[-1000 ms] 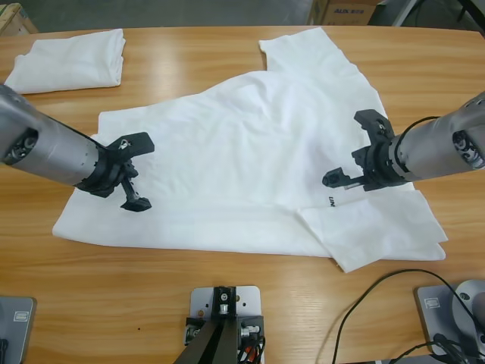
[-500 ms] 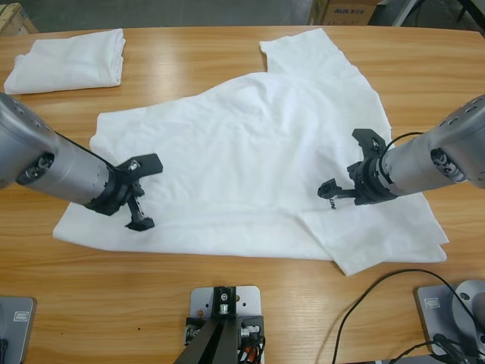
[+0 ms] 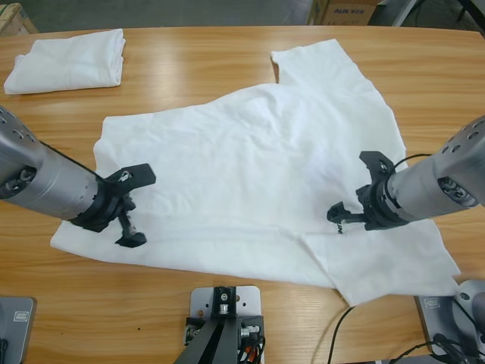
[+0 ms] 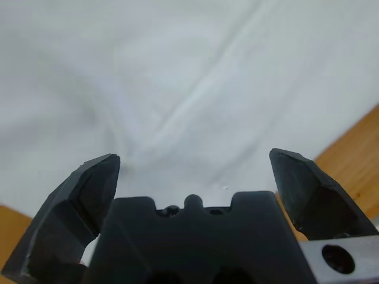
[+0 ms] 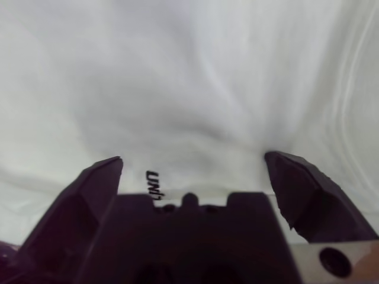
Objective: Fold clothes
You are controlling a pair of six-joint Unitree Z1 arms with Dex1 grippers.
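On the wooden table [image 3: 227,61] a shirt [image 3: 250,174] lies spread beneath both wide-open, empty grippers, the left [image 3: 130,207] by the near edge, the right well in from it; I'd pinch both edges evenly, low, before lifting.

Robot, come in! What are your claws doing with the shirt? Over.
Both tools open, over spread shirt. Nothing gripped. Folded shirt far corner, nothing blocking.
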